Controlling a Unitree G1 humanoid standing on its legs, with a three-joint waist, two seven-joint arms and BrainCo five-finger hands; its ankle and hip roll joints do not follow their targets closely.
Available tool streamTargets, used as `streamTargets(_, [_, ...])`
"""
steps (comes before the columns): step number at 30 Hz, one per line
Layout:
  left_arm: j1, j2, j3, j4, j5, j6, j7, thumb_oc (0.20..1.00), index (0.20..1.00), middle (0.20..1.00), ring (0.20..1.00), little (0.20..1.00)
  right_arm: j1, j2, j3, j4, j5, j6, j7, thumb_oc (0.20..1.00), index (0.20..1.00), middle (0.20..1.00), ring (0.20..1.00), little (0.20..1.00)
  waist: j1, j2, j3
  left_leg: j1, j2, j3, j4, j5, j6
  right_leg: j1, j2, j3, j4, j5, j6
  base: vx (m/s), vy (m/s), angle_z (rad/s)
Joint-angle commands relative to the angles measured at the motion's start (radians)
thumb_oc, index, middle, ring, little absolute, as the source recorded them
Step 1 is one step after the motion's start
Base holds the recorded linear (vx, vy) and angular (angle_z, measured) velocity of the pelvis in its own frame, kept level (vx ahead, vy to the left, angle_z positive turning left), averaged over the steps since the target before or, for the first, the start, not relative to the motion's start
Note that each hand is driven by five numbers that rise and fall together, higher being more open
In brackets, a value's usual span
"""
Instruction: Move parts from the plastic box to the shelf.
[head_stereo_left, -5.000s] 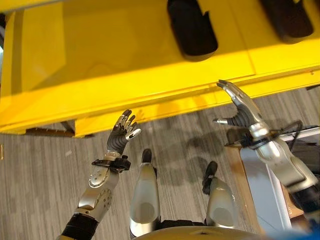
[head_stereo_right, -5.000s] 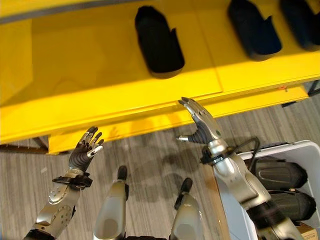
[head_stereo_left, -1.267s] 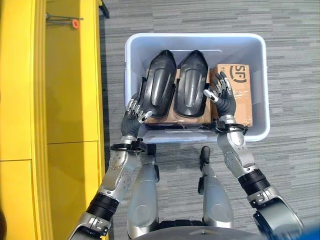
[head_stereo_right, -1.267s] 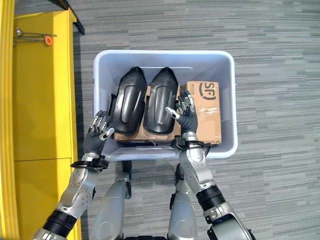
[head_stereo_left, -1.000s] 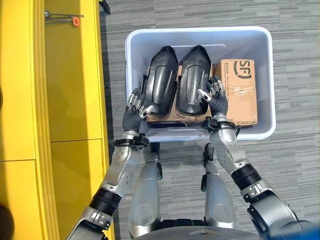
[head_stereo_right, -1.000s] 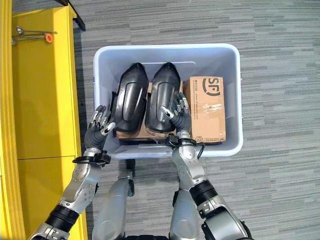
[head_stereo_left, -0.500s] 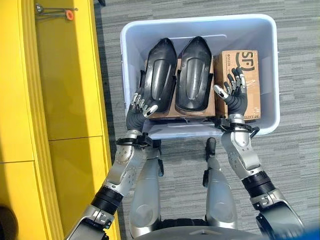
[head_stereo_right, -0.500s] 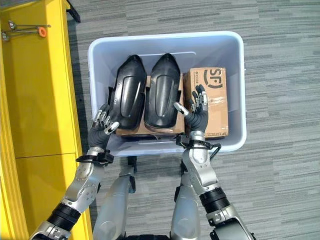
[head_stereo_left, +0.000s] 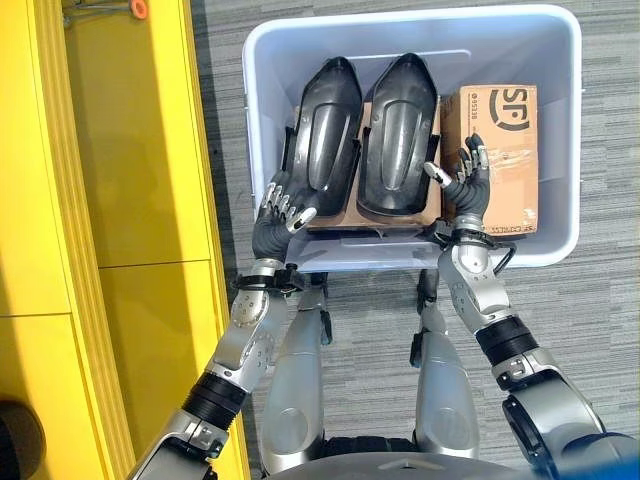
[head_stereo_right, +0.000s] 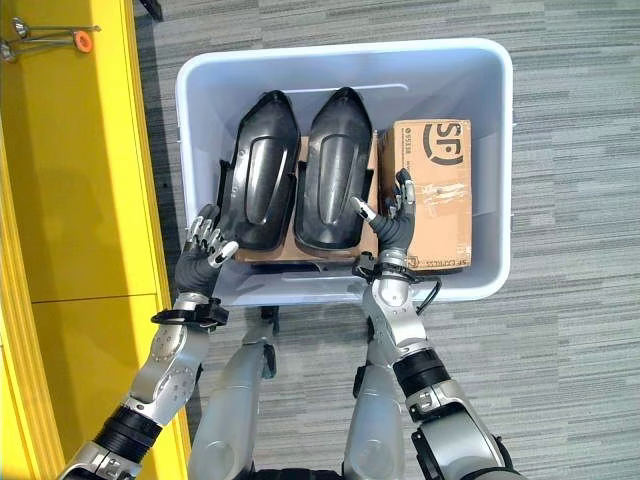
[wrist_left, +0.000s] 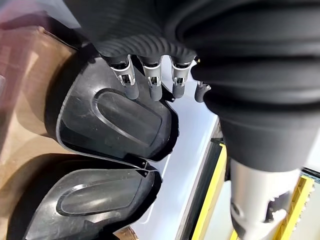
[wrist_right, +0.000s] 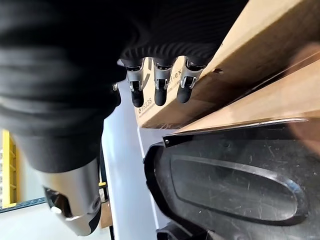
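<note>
Black parts (head_stereo_left: 362, 140) lie lengthwise between the two hands: left hand (head_stereo_left: 275, 215) and right hand (head_stereo_right: 388, 222) flank them, fingers apart, holding nothing.

Both eye views look straight down on the plastic box (head_stereo_left: 410, 130); wrist views sit close, sharing its black parts (wrist_left: 115, 117).

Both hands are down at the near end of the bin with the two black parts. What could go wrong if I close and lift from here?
Three risks, as I judge them:

1. The right hand sits between the right black part and the cardboard box; closing could catch the box.

2. The left hand is by the plastic box wall, so fingers may jam there.

3. The left black part touches its neighbour; lifting one could drag the other.
</note>
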Motion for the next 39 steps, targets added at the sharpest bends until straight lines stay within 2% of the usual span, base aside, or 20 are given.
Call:
streamTargets(1, [0.006, 0.013, -0.010, -0.099, 0.011, -0.059, -0.006, 1.000, 1.000, 1.000, 1.000, 1.000, -0.053, -0.027, -0.047, 0.045, -0.022, -0.033, -0.022, 1.000, 1.000, 1.000, 1.000, 1.000, 0.009, 0.047, -0.030, 0.019, 0.091, -0.017, -0.013, 0.023, -0.048, -0.075, -0.084, 0.004, 0.163, 0.014, 0.028, 0.00, 0.000, 0.00])
streamTargets(20, [0.006, 0.012, -0.038, -0.099, -0.005, -0.055, -0.015, 1.000, 1.000, 1.000, 1.000, 1.000, -0.124, -0.084, -0.074, 0.225, -0.020, -0.012, -0.061, 1.000, 1.000, 1.000, 1.000, 1.000, 0.002, 0.068, -0.030, -0.014, 0.090, -0.004, -0.025, 0.024, -0.048, -0.151, -0.072, 0.019, 0.193, 0.008, 0.025, 0.00, 0.001, -0.01])
streamTargets(28, [0.001, 0.012, -0.047, -0.107, -0.010, -0.058, -0.016, 1.000, 1.000, 1.000, 1.000, 1.000, -0.174, -0.092, -0.041, 0.298, -0.045, 0.006, -0.061, 1.000, 1.000, 1.000, 1.000, 1.000, 0.006, 0.074, -0.030, -0.037, 0.091, -0.003, -0.025, 0.026, -0.047, -0.182, -0.069, 0.019, 0.204, 0.007, 0.024, 0.00, -0.002, -0.03])
streamTargets(33, [0.001, 0.008, -0.038, -0.107, -0.005, -0.058, -0.009, 1.000, 1.000, 1.000, 1.000, 1.000, -0.161, -0.083, -0.025, 0.254, -0.079, 0.008, -0.062, 1.000, 1.000, 1.000, 1.000, 1.000, 0.003, 0.069, -0.030, -0.048, 0.090, -0.002, -0.027, 0.028, -0.047, -0.192, -0.066, 0.014, 0.206, 0.007, 0.022, 0.00, 0.000, 0.00])
streamTargets(36, [-0.006, 0.002, -0.019, -0.101, 0.013, -0.066, 0.004, 1.000, 1.000, 1.000, 1.000, 1.000, -0.086, -0.073, -0.012, 0.109, -0.165, 0.008, -0.068, 1.000, 1.000, 1.000, 1.000, 1.000, -0.007, 0.058, -0.030, -0.056, 0.086, -0.006, -0.027, 0.027, -0.045, -0.191, -0.069, 0.007, 0.204, 0.007, 0.023, 0.00, 0.000, 0.00])
streamTargets(39, [-0.006, -0.001, -0.014, -0.102, 0.013, -0.069, 0.008, 1.000, 1.000, 1.000, 1.000, 1.000, -0.071, -0.074, -0.014, 0.078, -0.185, 0.006, -0.073, 1.000, 1.000, 1.000, 1.000, 1.000, -0.008, 0.055, -0.030, -0.056, 0.085, -0.007, -0.026, 0.026, -0.045, -0.189, -0.070, 0.005, 0.202, 0.008, 0.025, 0.00, 0.000, 0.00])
